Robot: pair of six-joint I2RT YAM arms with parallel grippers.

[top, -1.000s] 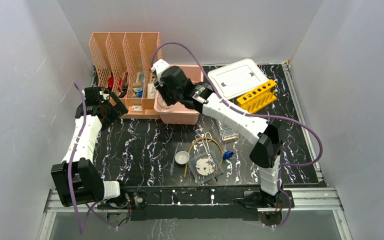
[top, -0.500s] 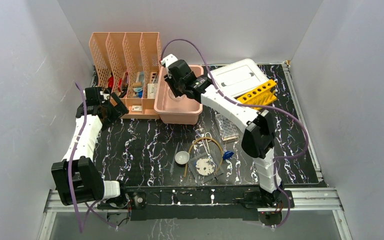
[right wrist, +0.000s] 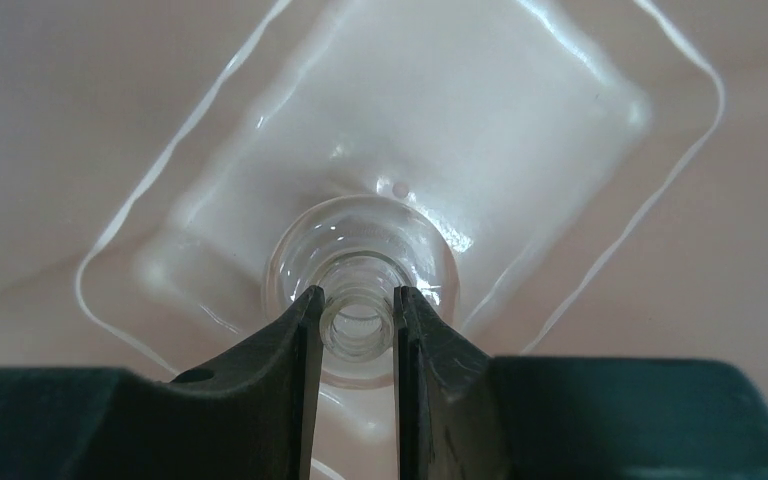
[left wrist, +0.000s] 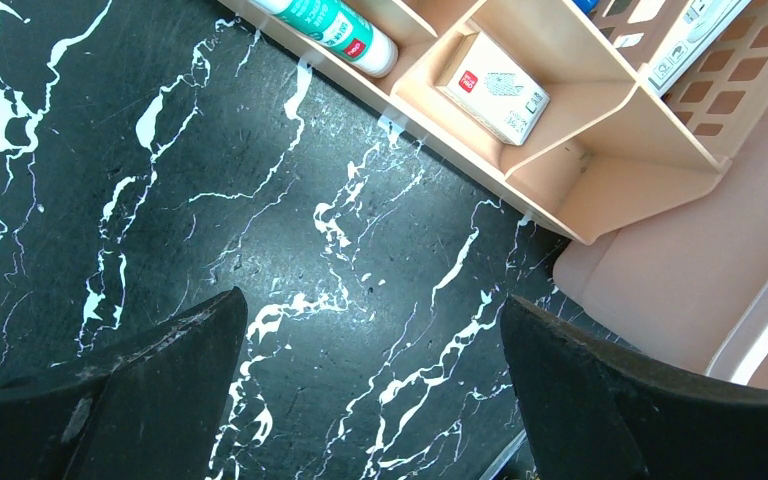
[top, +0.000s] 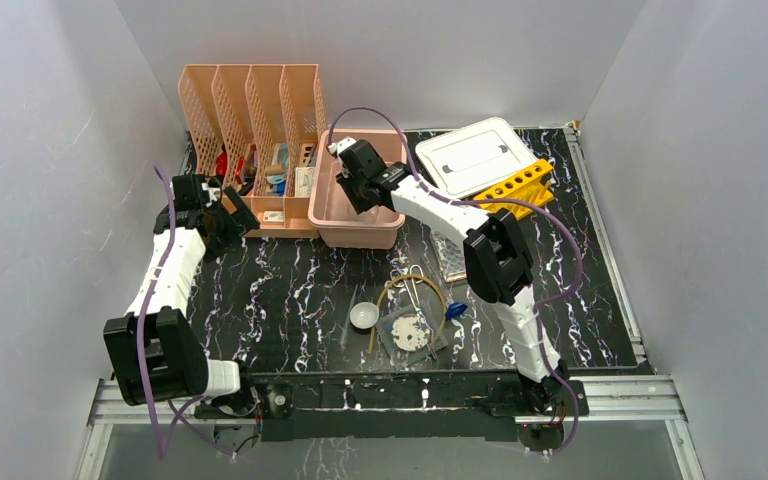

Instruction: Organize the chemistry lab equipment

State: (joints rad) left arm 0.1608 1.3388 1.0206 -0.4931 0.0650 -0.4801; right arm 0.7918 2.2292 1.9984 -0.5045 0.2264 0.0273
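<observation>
- Top view: the right claw (top: pixel 352 186) is down inside the tub (top: pixel 360 238), near the back of the table (top: pixel 280 285). What it holds is hidden from up here. The left claw (top: pixel 222 214) is by the front of the file holder (top: pixel 250 105), just left of the tub and not over it. The bowl (top: pixel 365 316), yellow tube (top: pixel 412 280) and blue clip (top: pixel 455 311) lie near the front, well apart from both claws.
- Left wrist view: the left claw (left wrist: pixel 372 305) is spread wide with nothing in it. Only bare table shows between its fingers. The file holder (left wrist: pixel 600 110) and a corner of the tub (left wrist: pixel 680 270) are just ahead of it.
- Right wrist view: the right claw (right wrist: pixel 357 297) is pinched narrow on the neck of a small glass bottle (right wrist: pixel 360 235). The bottle points straight away from the claw, mouth up and base down. Right under it is the tub floor. I cannot tell if the base touches the floor.
- My guess: the next move is straight down and then let go, and it belongs to the right arm.
</observation>
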